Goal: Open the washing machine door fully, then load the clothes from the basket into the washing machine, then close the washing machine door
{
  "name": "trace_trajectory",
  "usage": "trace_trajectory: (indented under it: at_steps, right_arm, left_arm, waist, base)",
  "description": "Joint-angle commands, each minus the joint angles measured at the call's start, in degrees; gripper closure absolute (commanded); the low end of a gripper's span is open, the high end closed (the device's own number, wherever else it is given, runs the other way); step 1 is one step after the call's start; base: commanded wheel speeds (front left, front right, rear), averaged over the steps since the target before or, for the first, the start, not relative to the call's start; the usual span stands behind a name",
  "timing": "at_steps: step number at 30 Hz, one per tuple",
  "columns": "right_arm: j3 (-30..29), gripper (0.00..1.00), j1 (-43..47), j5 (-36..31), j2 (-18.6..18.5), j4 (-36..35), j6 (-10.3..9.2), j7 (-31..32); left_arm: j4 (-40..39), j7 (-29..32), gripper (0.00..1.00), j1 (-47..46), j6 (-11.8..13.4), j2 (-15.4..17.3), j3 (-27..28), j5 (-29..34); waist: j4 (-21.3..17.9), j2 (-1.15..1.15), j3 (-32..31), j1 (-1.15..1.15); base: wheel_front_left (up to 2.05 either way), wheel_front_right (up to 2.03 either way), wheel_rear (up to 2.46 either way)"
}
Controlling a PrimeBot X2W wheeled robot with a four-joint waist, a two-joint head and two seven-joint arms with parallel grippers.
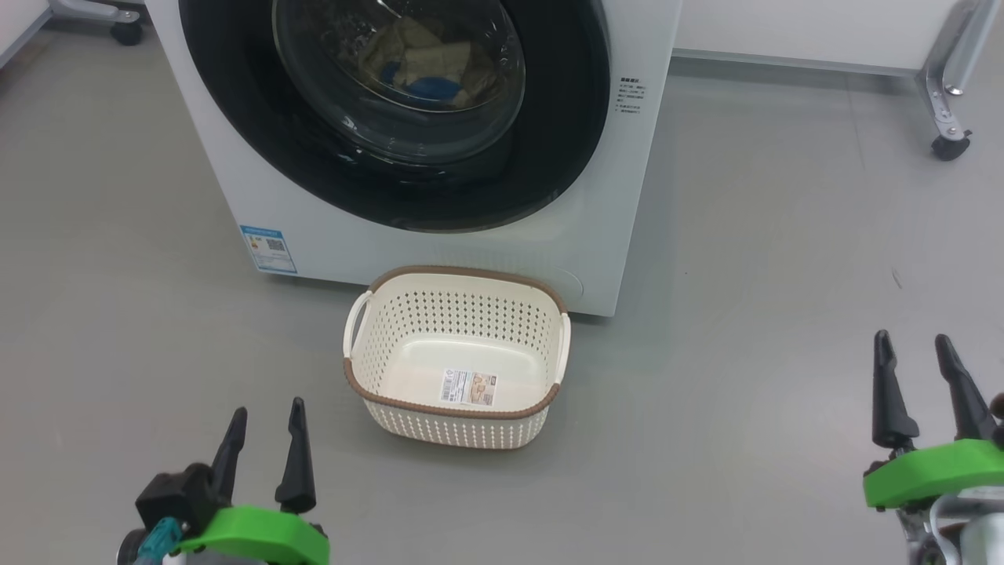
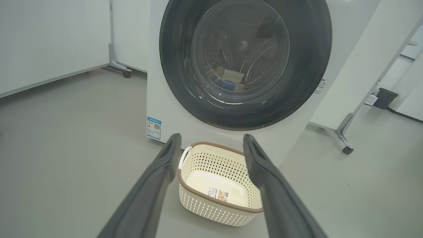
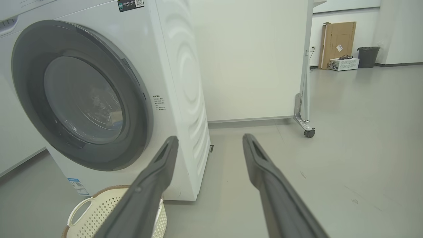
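Black-rimmed washing machine door (image 1: 227,94) shut on white washing machine (image 1: 549,251). Through the glass: clothes (image 1: 423,67) (pale yellow, one blue piece) heaped inside. Cream basket (image 1: 455,428) empty, upright on floor just before machine.

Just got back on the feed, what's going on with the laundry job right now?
Nothing is being handled right now. The left claw and right claw are both open, held back from the basket and touching nothing. The basket stands in front of the washing machine with just its label sticker inside. The clothes, pale yellow with a blue piece, lie inside behind the washing machine door, which is shut. The job looks not yet started.
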Motion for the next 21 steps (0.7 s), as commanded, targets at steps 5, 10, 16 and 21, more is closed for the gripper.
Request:
trace_trajectory:
  at_steps: [5,10,16,21]
  right_arm:
    - [3.0,0.0,-0.94,-0.88,-0.6,-2.12,-0.21,-0.07]
    - [3.43,0.0,-0.78,-0.94,-0.6,-2.2,-0.21,-0.07]
    - [2.34,1.0,0.21,-0.5,0.05,0.75,0.01,0.09]
    - [2.31,1.0,1.64,0.62,0.62,4.23,0.01,0.64]
  left_arm:
    - [-2.7,-0.4,0.0,-1.64,-0.19,0.24,2.76,1.01]
    - [-3.22,-0.4,0.0,-1.53,-0.19,0.02,2.84,1.26]
    - [-1.46,0.03,1.0,0.14,0.03,-0.4,0.57,0.41]
    - [1.45,0.36,1.0,2.02,0.04,-0.64,0.31,-0.71]
  waist:
    - [0.12,0.0,0.03,0.0]
    - [0.26,0.0,0.15,0.0]
    - [0.24,0.0,0.29,0.0]
    - [0.11,0.0,0.33,0.0]
  base:
    - [0.0,0.0,0.0]
    - [0.0,0.0,0.0]
    - [0.0,0.0,0.0]
    - [0.0,0.0,0.0]
